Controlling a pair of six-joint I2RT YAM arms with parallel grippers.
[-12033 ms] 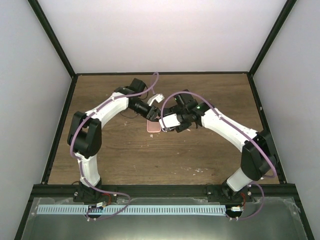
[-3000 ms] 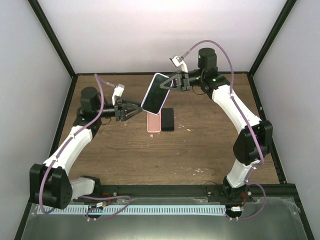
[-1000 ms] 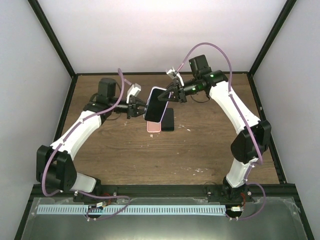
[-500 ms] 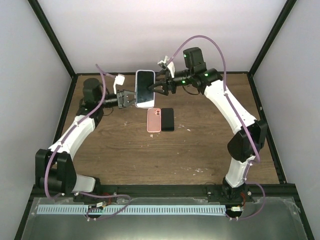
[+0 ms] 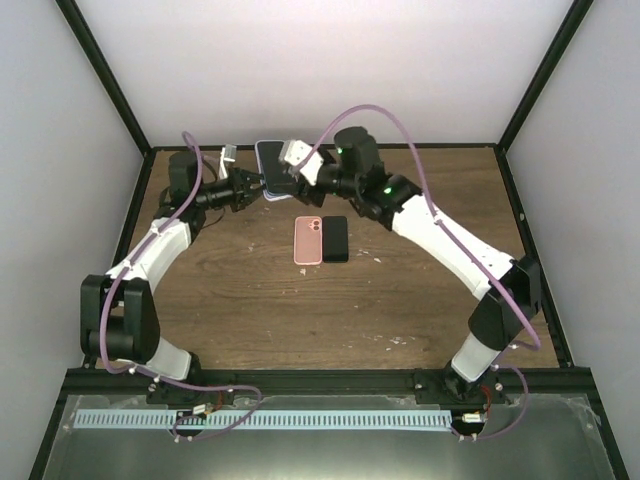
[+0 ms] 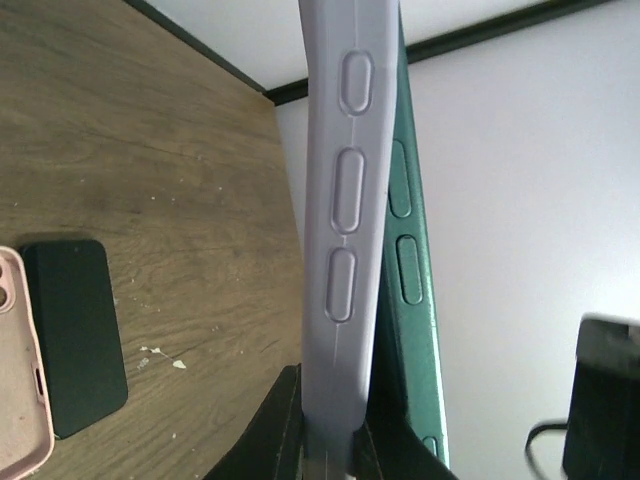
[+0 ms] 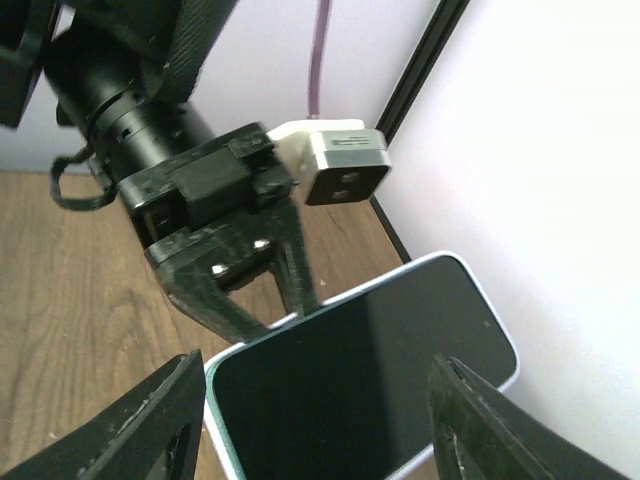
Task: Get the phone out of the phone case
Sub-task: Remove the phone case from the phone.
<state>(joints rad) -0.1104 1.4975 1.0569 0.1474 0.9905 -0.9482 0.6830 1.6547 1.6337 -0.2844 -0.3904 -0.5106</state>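
The left hand (image 6: 328,430) is clenched on the edge of the lilac case (image 6: 340,200), holding the phone (image 7: 370,370), which sits partly out of it, in the air over the far side of the worktop (image 5: 400,300). The right hand (image 7: 317,360) is released, its fingers (image 7: 165,420) spread either side of the phone.

The partly cased phone (image 5: 272,168) hangs over the far table (image 5: 400,300); nearer, a spare case (image 5: 309,240) lies just left of a spare phone (image 5: 335,238).

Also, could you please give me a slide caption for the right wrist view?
Left gripper pinches the partly cased phone by its edge above the wooden table; the right gripper, open, flanks it.
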